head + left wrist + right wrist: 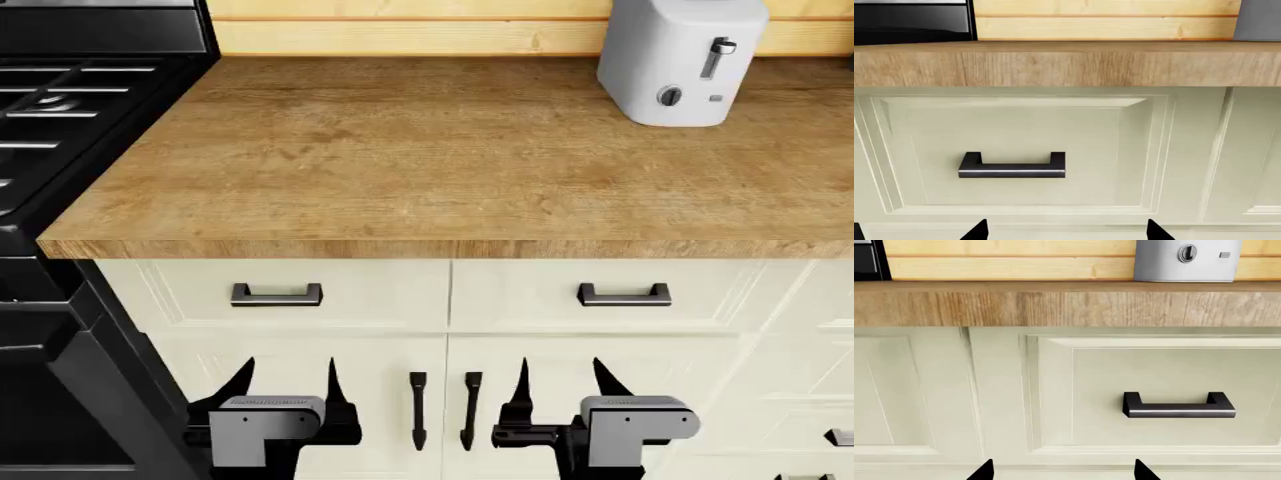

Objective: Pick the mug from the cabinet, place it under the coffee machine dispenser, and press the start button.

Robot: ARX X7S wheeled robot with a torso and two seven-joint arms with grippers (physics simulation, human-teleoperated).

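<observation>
Toaster [681,60] stands back right on countertop [441,160]; stove [67,110] apparently adjoins left.

White toaster [681,60] on wooden counter [441,160], black stove [67,100] alongside

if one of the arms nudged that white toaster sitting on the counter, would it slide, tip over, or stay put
Probably it would slide rather than tip: the toaster looks boxy, with a broad flat base resting on the wooden counter. A push high up seems the likelier way to rock it. Its smooth, rounded shell may be slippery for a pincer, and its side lever could catch.
</observation>
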